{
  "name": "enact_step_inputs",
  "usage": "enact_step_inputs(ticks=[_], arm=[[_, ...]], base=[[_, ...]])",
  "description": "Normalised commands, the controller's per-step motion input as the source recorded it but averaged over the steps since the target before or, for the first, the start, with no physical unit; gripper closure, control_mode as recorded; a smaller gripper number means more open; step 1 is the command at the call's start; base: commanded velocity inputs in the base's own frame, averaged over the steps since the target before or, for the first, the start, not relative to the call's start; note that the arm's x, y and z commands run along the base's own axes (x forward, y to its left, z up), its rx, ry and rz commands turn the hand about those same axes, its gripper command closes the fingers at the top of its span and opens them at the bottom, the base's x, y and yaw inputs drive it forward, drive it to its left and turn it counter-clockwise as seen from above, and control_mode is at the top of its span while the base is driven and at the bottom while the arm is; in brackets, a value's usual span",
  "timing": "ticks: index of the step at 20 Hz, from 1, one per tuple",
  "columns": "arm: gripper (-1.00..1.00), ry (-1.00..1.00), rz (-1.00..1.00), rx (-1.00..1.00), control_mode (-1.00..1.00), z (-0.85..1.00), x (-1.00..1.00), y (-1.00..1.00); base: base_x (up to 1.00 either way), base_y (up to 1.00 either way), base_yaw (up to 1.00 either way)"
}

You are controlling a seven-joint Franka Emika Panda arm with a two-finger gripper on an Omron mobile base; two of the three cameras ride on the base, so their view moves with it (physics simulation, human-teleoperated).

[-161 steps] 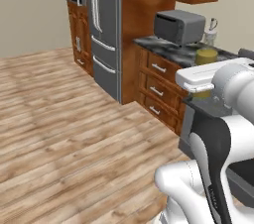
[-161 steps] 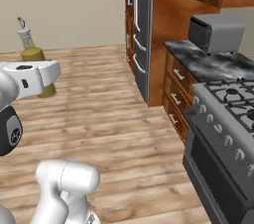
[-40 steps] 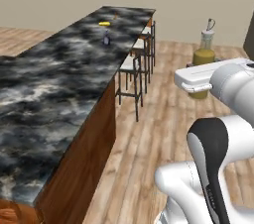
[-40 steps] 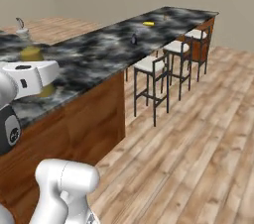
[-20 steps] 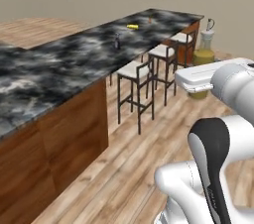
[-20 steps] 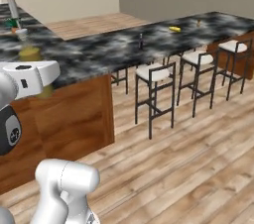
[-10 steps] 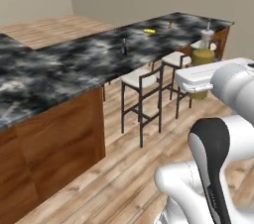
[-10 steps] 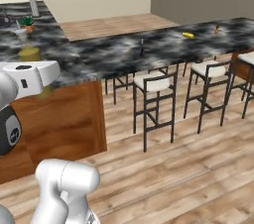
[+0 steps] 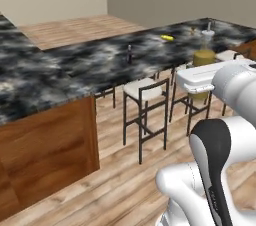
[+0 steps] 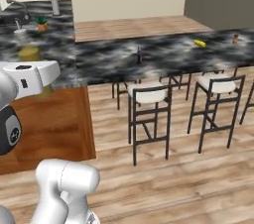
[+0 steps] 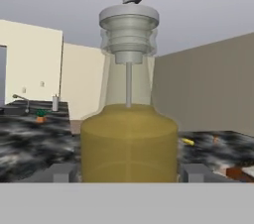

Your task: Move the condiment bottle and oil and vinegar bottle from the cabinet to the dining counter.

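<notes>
While the pincer [image 11: 128,172] grips it, the oil and vinegar bottle [image 11: 129,134] stands upright.

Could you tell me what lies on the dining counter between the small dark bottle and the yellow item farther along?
Nothing: in the right base view the dining counter is bare marble between the condiment bottle and the yellow item.

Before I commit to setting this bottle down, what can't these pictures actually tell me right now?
- Gripper: in the hand view its fingertips are cut off by the bottom band, so contact with the oil and vinegar bottle is unclear.
- Small dark bottle on the dining counter: too small to confirm as the condiment bottle.
- Yellow item: too small to identify.
</notes>
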Motion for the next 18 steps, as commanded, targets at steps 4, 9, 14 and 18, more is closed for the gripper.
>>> enact_step_inputs(ticks=[4, 9, 14, 18], arm=[[1.00, 0.00, 0.00, 0.00, 1.00, 0.00, 0.00, 0.00], [1.00, 0.00, 0.00, 0.00, 1.00, 0.00, 0.00, 0.00], [1.00, 0.00, 0.00, 0.00, 1.00, 0.00, 0.00, 0.00], [1.00, 0.00, 0.00, 0.00, 1.00, 0.00, 0.00, 0.00]], base=[[0.42, -0.87, 0.36], [0.43, -0.86, 0.36], [0.44, -0.87, 0.36], [0.47, -0.87, 0.35]])
